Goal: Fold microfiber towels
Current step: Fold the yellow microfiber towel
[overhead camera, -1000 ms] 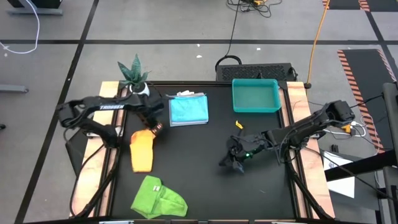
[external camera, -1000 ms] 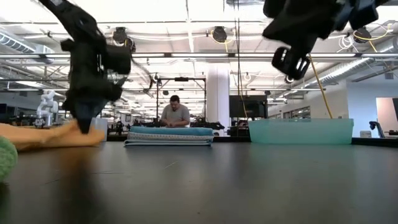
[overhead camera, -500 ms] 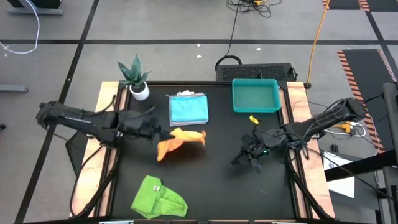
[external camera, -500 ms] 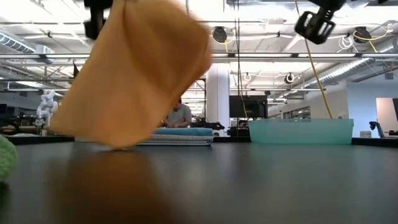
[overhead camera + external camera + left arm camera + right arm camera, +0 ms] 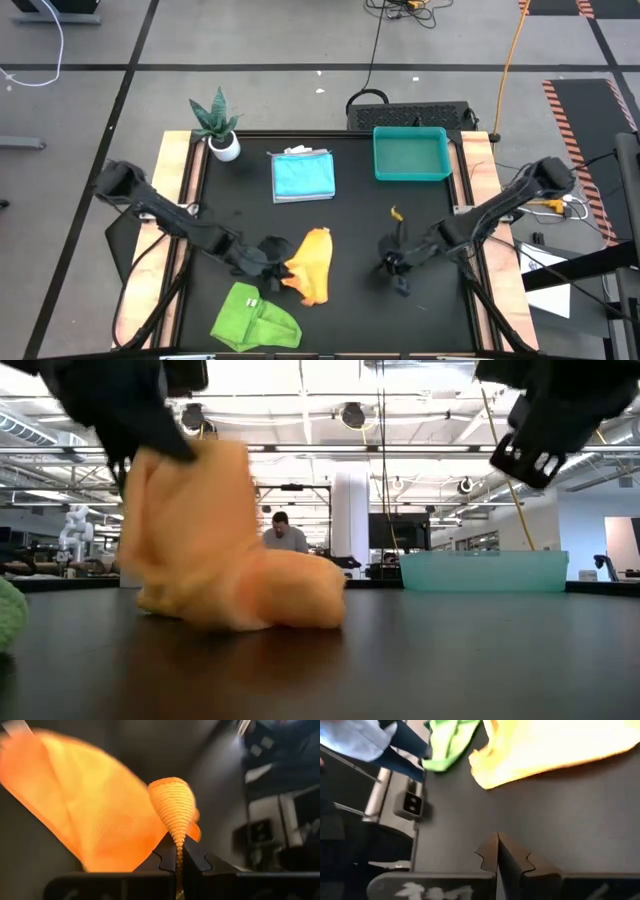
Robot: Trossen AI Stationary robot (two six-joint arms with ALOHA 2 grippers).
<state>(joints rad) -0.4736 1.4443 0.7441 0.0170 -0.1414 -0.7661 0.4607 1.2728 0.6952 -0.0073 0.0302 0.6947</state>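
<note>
The yellow-orange towel [image 5: 311, 265] is bunched up in the near middle of the table. My left gripper [image 5: 273, 260] is shut on it at its left side. The same towel fills the left of the low view [image 5: 230, 560]. A crumpled lime green towel [image 5: 255, 318] lies at the near edge, left of the middle. A folded light blue towel [image 5: 303, 177] rests on a folded stack at the far middle. My right gripper [image 5: 396, 266] hovers shut to the right of the orange towel with nothing in it [image 5: 498, 851]. My left gripper pinches a bunched ridge of the yellow-orange towel [image 5: 176, 825] between its two fingertips [image 5: 165, 854]; how many layers, I cannot tell. The fingers slant down from the table's left. The held part stands raised, and the towel's lower bulk [image 5: 290, 605] rests slack on the table.
A rigid teal tray [image 5: 411, 153] stands at the far right and a small potted plant [image 5: 217, 125] at the far left corner. Bare black tabletop [image 5: 350, 215] lies between the folded stack and both grippers. A person sits far off in the room [image 5: 285, 538].
My left gripper has swung from the table's left side toward the near middle, rolling as it went. It carried the yellow-orange towel up off the table and through the air. The towel's lower part now lies on the table again, crumpled. My right gripper has shifted slightly rightward.
</note>
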